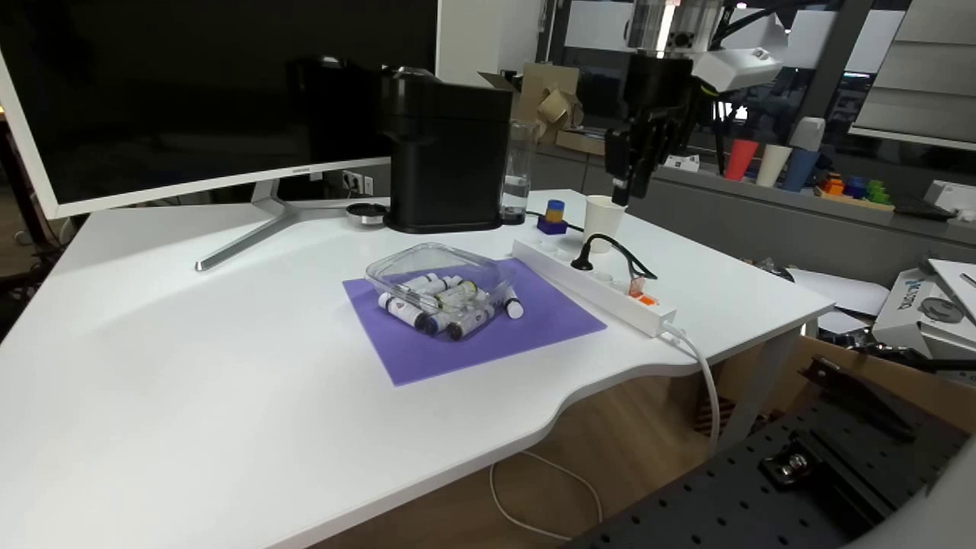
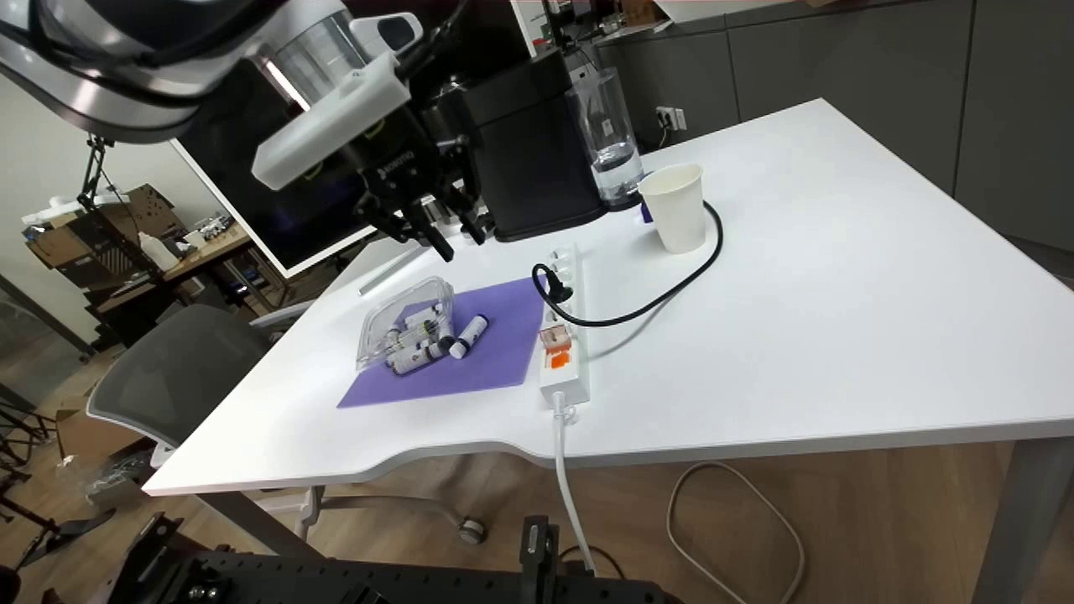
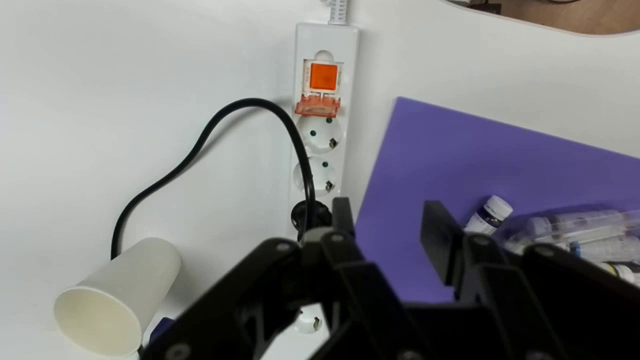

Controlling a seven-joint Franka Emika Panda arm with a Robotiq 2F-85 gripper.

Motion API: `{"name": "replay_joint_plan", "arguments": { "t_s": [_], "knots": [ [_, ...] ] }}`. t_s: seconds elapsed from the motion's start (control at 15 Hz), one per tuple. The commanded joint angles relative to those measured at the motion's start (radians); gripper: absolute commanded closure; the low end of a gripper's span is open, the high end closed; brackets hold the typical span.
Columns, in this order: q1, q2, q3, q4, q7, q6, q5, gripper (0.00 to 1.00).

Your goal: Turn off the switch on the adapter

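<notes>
The adapter is a long white power strip (image 3: 327, 37), lying on the white table. It also shows in both exterior views (image 1: 583, 286) (image 2: 564, 390). The switch (image 3: 323, 76) is an orange rocker near its cable end, also in both exterior views (image 1: 648, 300) (image 2: 560, 359). A clear reddish flap (image 3: 318, 106) beside it stands open. A black plug (image 3: 298, 215) sits in a middle socket. My gripper (image 3: 387, 205) is open and empty, above the table over the purple sheet's edge, away from the switch. It shows in both exterior views (image 1: 621, 191) (image 2: 461, 245). Its left finger hides part of the strip.
A white paper cup (image 2: 675, 210) stands beside the strip, near the plug's black cord (image 2: 638, 315). A purple sheet (image 1: 488, 354) bears a clear container (image 1: 431, 255) with several small bottles. A tall black box (image 1: 450, 152), a glass (image 1: 516, 171) and a monitor (image 1: 191, 91) stand behind.
</notes>
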Motion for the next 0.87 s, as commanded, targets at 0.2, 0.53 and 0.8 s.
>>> {"name": "replay_joint_plan", "arguments": {
  "t_s": [0.2, 0.53, 0.8],
  "knots": [
    [0.02, -0.099, -0.012, 0.014, 0.035, -0.148, 0.09, 0.07],
    [0.009, -0.095, -0.03, 0.028, 0.039, -0.192, 0.134, 0.0],
    [-0.002, -0.088, -0.043, 0.036, 0.064, -0.224, 0.134, 0.0]
  ]
}}
